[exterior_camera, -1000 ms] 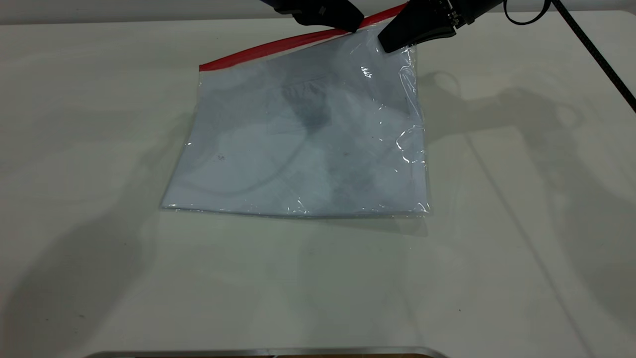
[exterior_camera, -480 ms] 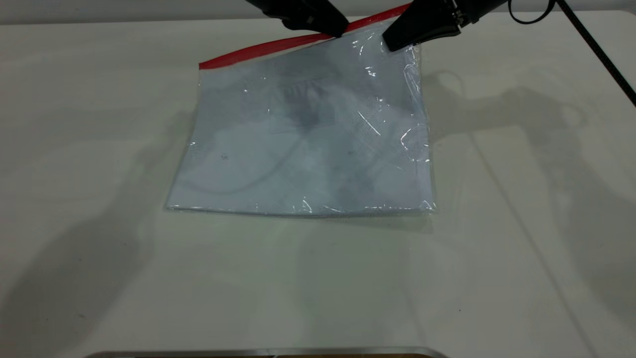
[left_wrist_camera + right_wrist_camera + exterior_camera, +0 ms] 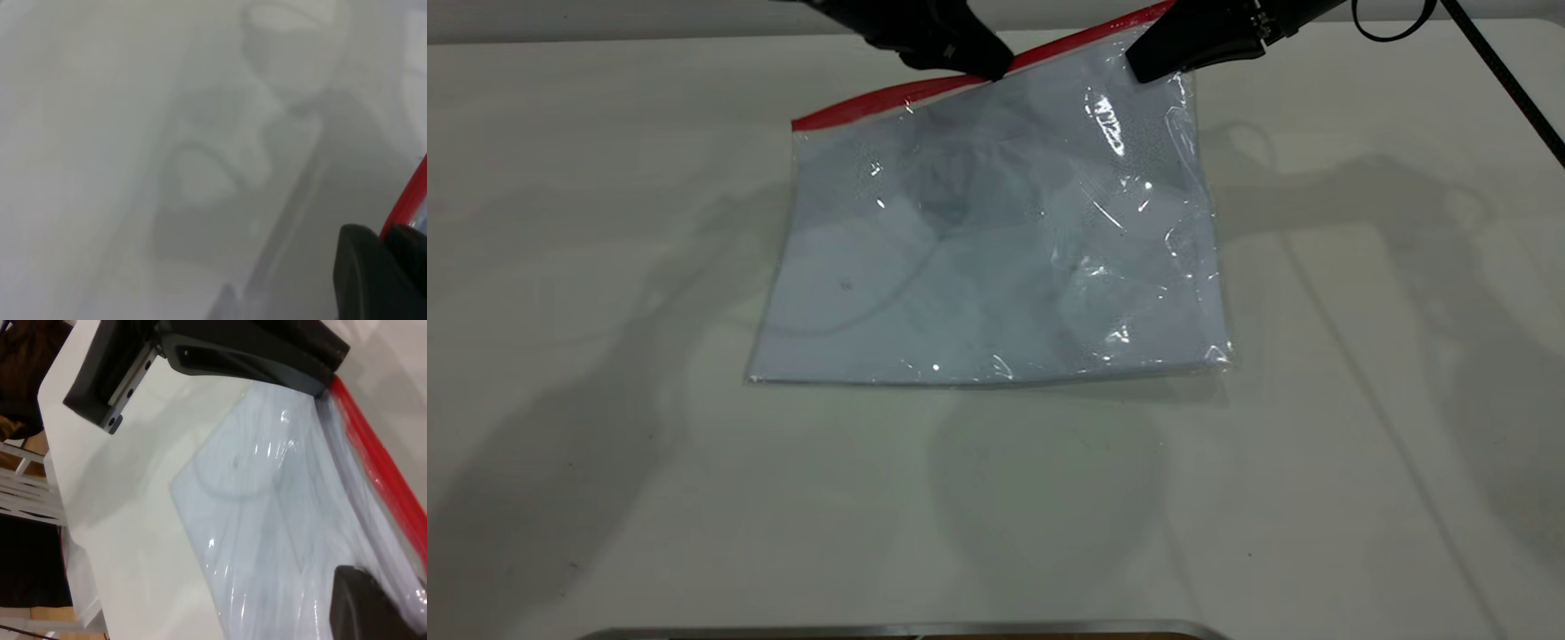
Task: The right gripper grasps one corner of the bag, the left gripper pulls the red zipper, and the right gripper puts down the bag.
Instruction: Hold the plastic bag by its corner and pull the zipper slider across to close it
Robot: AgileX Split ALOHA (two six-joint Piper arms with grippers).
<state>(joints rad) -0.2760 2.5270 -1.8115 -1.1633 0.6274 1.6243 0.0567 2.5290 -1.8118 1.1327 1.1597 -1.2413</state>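
Note:
The clear bag with white paper inside lies on the white table. Its far right part is lifted. The red zipper runs along its far edge. My right gripper is shut on the bag's corner where the red strip ends. My left gripper is shut on the red zipper about midway along it; the slider tab is hidden in its jaws. In the left wrist view the red strip enters the left gripper. The right wrist view shows the bag, the zipper and the left gripper.
A thin black cable trails from the right arm across the far right of the table. A metal strip lines the table's near edge. The table's side edge shows in the right wrist view, with furniture beyond.
My left gripper has slid leftward along the red zipper, away from the right gripper. The bag has shifted slightly right and its plastic has rippled. The right gripper stays on the corner.

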